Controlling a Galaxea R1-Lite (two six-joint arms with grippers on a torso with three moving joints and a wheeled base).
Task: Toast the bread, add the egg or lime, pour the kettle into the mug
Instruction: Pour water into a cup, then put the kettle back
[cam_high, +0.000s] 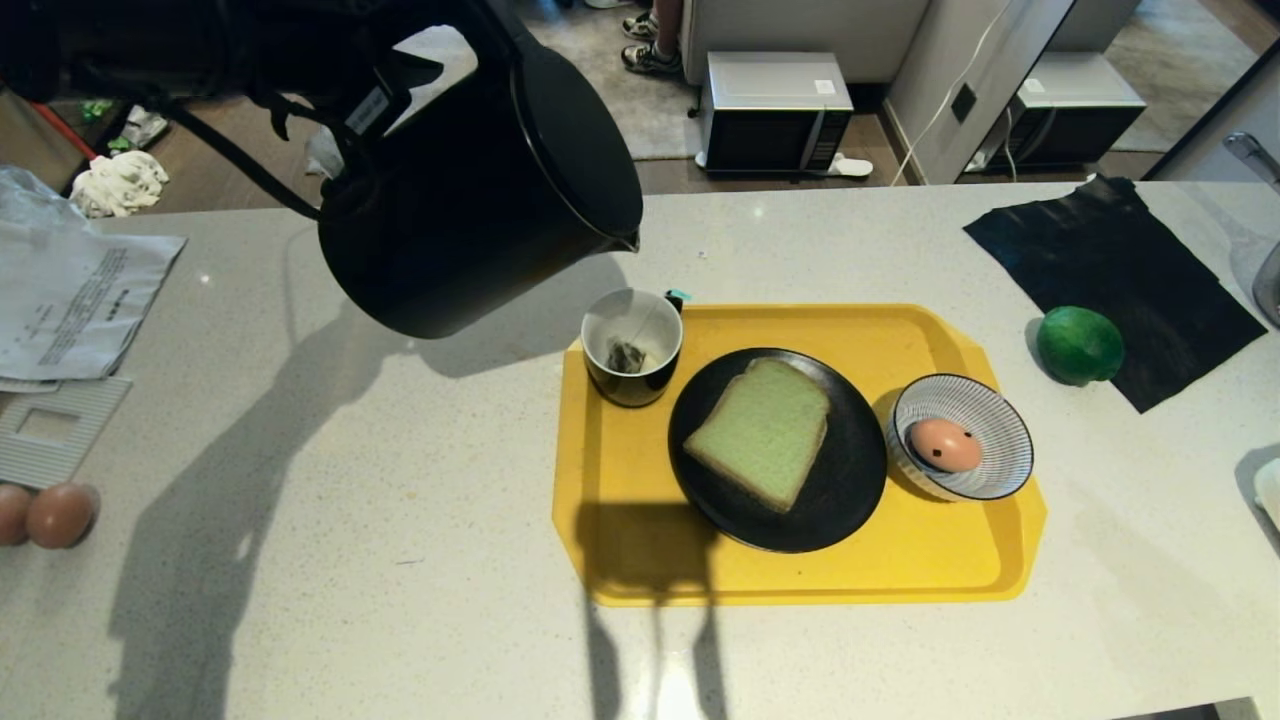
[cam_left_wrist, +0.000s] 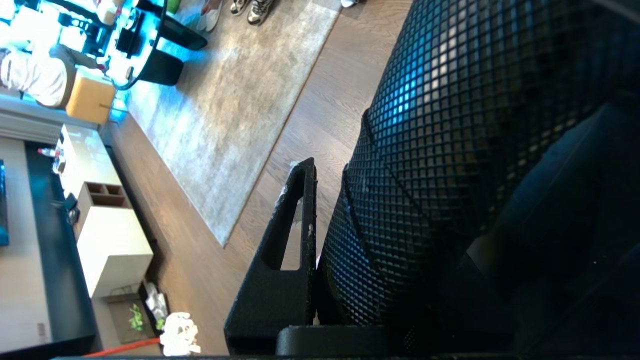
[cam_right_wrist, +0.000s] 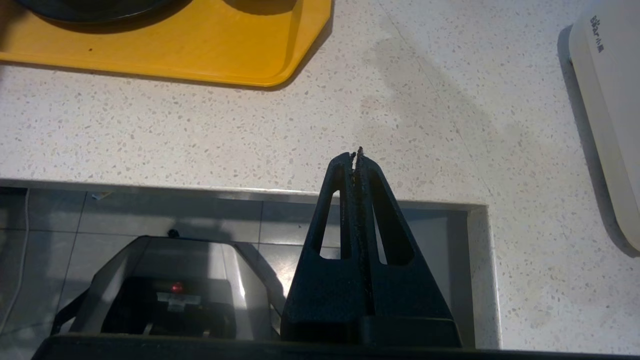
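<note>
My left gripper (cam_left_wrist: 345, 172) is shut on the handle of the black kettle (cam_high: 470, 190), and only one of its fingers (cam_left_wrist: 300, 210) shows beside the grid-textured handle. The kettle hangs tilted over the counter, its spout just above the black mug (cam_high: 632, 345). A tea bag lies in the mug. I see no stream of water. The green bread (cam_high: 762, 430) lies on a black plate (cam_high: 850, 480). The spotted egg (cam_high: 944, 445) sits in a striped bowl (cam_high: 1000, 420). The lime (cam_high: 1078, 345) rests on the counter right of the yellow tray (cam_high: 620, 520). My right gripper (cam_right_wrist: 356, 152) is shut and empty at the counter's near edge.
Two brown eggs (cam_high: 60, 514) and papers (cam_high: 70, 300) lie at the counter's left. A black cloth (cam_high: 1110, 260) lies at the back right. A white appliance (cam_right_wrist: 605, 100) stands at the right. A microwave (cam_high: 775, 110) and a person's feet (cam_high: 650, 40) are beyond the counter.
</note>
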